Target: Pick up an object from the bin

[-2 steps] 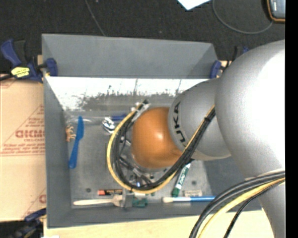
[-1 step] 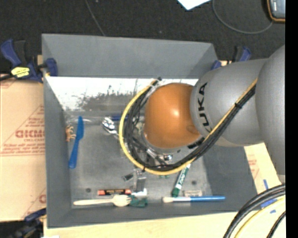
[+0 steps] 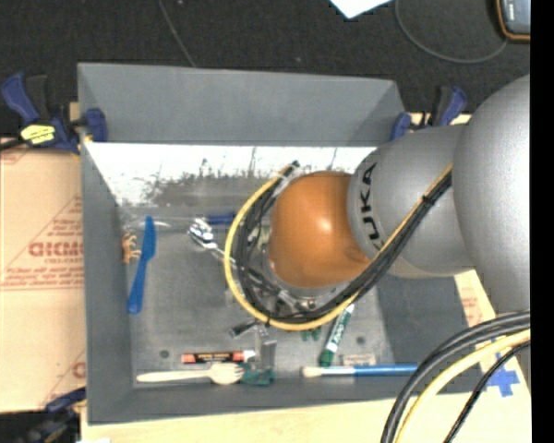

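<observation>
the end effector (image 3: 264, 344) hangs low under the arm's orange cover (image 3: 309, 229), close to the 6 o'clock wall of the bin (image 3: 240, 109). the cover and cables hide so much of it that i cannot tell whether it is open or closed, and i see nothing held in it. at its 6 o'clock, just beside its tip, lies a small dark green thing (image 3: 258, 376), too small to name. next to that, at 9 o'clock, is the head of a white fork (image 3: 189, 375), whose handle runs on toward 9 o'clock along the wall. at about 8 o'clock from the end effector lies a red and black marker (image 3: 208, 356), its long axis 9 to 3 and its near end just beside the end effector. a green marker (image 3: 334, 335) lies at 3 o'clock, tilted 1 to 7, with a blue-handled brush (image 3: 360, 369) at 4 o'clock. a blue stick (image 3: 140, 266) lies well apart at 10 o'clock. i judge the green thing the likeliest pick, needing only a small move toward 6 o'clock. the red and black marker would need a shift toward 9 o'clock and a grip across its short side.
</observation>
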Robot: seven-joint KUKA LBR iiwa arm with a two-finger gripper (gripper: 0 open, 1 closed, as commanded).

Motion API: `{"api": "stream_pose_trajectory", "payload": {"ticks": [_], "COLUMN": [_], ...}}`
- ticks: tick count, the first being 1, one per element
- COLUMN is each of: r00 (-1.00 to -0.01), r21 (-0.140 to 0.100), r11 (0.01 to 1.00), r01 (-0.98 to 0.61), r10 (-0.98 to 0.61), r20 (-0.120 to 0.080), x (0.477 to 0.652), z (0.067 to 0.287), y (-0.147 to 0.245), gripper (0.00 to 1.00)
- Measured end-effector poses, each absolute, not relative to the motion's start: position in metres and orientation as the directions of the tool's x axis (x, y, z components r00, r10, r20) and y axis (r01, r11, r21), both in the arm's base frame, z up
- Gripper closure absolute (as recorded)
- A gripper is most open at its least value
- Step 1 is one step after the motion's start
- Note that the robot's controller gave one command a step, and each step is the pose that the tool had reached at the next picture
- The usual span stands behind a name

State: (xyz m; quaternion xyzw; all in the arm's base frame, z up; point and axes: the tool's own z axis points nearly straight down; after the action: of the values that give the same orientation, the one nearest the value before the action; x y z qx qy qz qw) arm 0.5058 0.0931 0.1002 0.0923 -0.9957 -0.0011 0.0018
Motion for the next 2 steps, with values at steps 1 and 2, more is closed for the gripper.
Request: {"api": "stream_pose_trajectory", "payload": {"ticks": [1,2], "r00": [-0.997,-0.976], "r21": [0.007,0.004], "r11": [0.997,0.976], "r01": [-0.076,-0.220], "r10": [-0.076,-0.220], "r20": [-0.017,-0.014], "x": [0.5440,0.5506], "z": [0.0709,0.0717], "y": [0.0601,0.0616], "gripper": [0.00,1.00]}}
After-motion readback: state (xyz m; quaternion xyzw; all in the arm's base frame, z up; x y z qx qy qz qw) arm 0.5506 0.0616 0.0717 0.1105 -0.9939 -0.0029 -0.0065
